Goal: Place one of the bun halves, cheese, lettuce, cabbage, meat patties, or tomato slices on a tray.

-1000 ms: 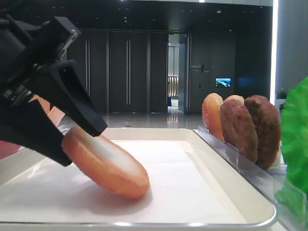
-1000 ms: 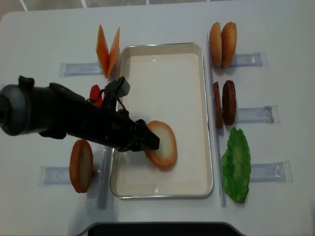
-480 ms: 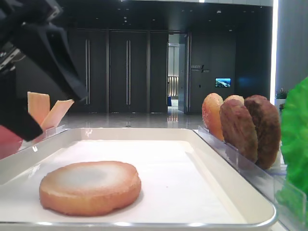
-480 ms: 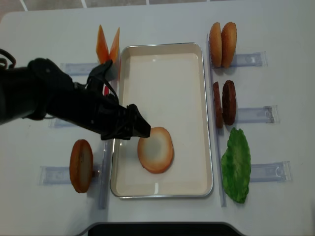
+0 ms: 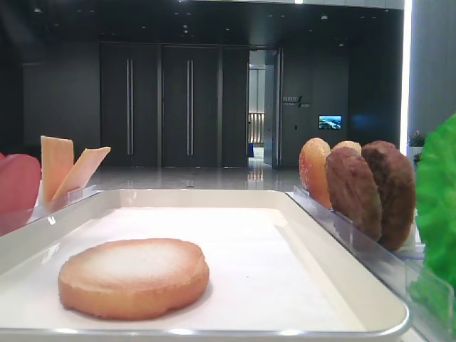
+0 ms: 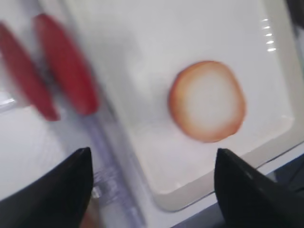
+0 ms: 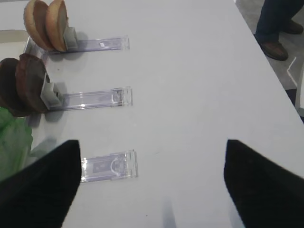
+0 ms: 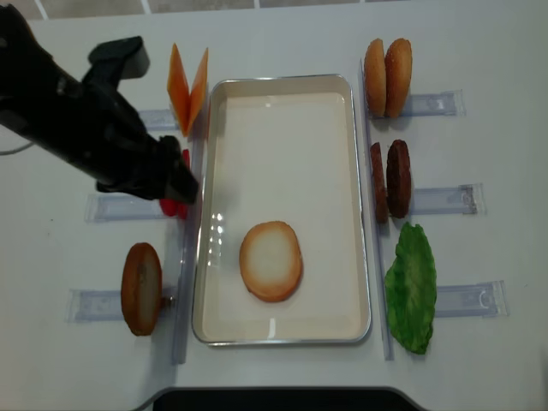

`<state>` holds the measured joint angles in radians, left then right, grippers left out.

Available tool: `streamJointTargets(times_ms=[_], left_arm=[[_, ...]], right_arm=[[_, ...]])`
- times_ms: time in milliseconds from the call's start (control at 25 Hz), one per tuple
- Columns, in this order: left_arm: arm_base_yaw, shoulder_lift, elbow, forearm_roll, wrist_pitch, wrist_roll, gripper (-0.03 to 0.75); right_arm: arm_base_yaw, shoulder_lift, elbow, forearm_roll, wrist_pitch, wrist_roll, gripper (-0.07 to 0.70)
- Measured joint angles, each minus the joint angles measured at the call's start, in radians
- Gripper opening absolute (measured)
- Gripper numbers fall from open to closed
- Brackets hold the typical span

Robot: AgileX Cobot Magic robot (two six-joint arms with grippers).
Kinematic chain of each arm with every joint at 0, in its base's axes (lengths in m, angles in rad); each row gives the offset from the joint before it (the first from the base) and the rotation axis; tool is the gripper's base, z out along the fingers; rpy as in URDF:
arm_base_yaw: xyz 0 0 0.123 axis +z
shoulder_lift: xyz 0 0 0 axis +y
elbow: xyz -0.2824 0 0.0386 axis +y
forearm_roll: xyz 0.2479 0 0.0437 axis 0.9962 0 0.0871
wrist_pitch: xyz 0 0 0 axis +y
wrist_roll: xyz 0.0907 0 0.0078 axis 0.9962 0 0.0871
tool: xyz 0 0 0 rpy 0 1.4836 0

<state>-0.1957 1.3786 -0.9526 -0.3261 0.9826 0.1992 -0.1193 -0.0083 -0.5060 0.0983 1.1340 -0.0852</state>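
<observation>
- Reading this as the wrap-up of the place step: one bun half point(image 8: 271, 261) lies flat, pale face up, on the tray point(image 8: 282, 84), nearer the tray's front edge and a bit toward its left rim.
- Left pincer point(image 6: 149, 190) is released, jaws spread wide w/ nothing between them; its own cam looks down on the bun from above, no contact. In the overhead view the left arm point(image 8: 81, 120) sits over the surface's left side, off the tray, by the tomato slices point(image 8: 175, 205).
- Right pincer point(image 7: 152, 185) is also spread apart and empty, hovering over bare surface near the right edge, beside the clear holders point(image 7: 109, 166).
- Rest of the stock untouched, I judge: spare bun point(image 8: 141, 288) upright at front-left, cheese point(image 8: 187, 86) at back-left, two more buns point(image 8: 387, 77) at back-right, meat patties point(image 8: 390, 179) mid-right, lettuce point(image 8: 412, 287) front-right.
- Task asks for one item on the tray, so I'd call it done.
- Next move, imo: pull the left arm clear w/o clipping the tomato holder; if another item is wanted, approach it w/ jaws wide and grip it edge-on.
</observation>
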Motion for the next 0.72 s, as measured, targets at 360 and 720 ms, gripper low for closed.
streamJointTargets(times_ms=[360,720], left_arm=[[0.154,-0.120,0.001,0.425,0.205,-0.206,0.597],[0.157,-0.406,0.235,0.425,0.180,-0.246,0.597]], right_arm=[[0.000,0.000,0.000,0.000,0.000,0.000,0.580],[0.000,0.000,0.000,0.000,0.000,0.000,0.580]])
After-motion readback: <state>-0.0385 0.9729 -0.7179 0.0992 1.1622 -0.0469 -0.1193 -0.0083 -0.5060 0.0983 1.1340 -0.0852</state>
